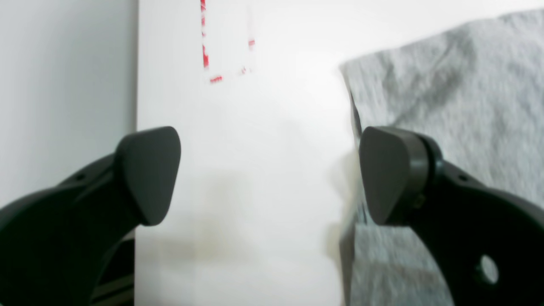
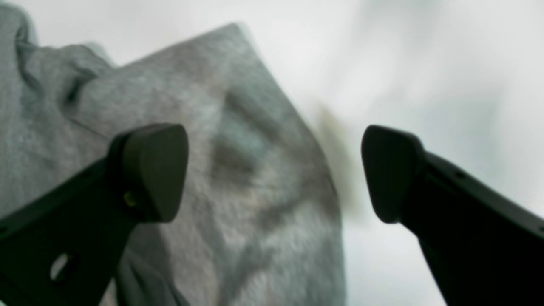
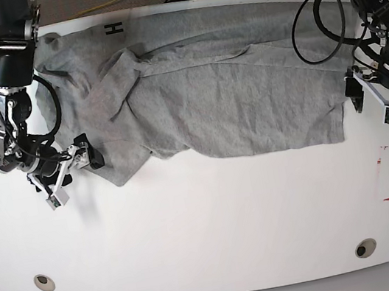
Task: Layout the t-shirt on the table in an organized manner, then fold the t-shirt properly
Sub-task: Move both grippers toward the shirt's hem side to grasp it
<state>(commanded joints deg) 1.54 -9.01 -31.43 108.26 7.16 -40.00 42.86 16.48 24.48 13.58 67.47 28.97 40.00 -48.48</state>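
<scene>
Base view shows the t-shirt [image 3: 215, 90] lying across the far half of the table [image 3: 210, 240], spread roughly sideways but not flat: a sleeve is bunched and folded over near the collar end, and creases run the length of the body. The hem end sits toward my left arm, the neck with its black letter mark toward my right arm.

My left gripper [image 1: 270, 174] hovers at the hem corner with jaws wide apart and nothing between them; in its wrist view one pad is over bare table and the other sits at the fabric's edge. My right gripper [image 2: 274, 170] is likewise fully spread and empty, straddling the edge of the sleeve lobe, one pad over cloth and one over white surface. Whether either pad touches the cloth I cannot tell.

I judge the cloth light, limp and wrinkle-prone; it will drape and drag rather than hold shape, and the glossy top should let it slide. Best holds, in my assessment, are the doubled seams: the hem corner [image 3: 342, 137] on the left side and the sleeve cuff [image 3: 114, 180] or shoulder seam on the right, pinched through both layers.
</scene>
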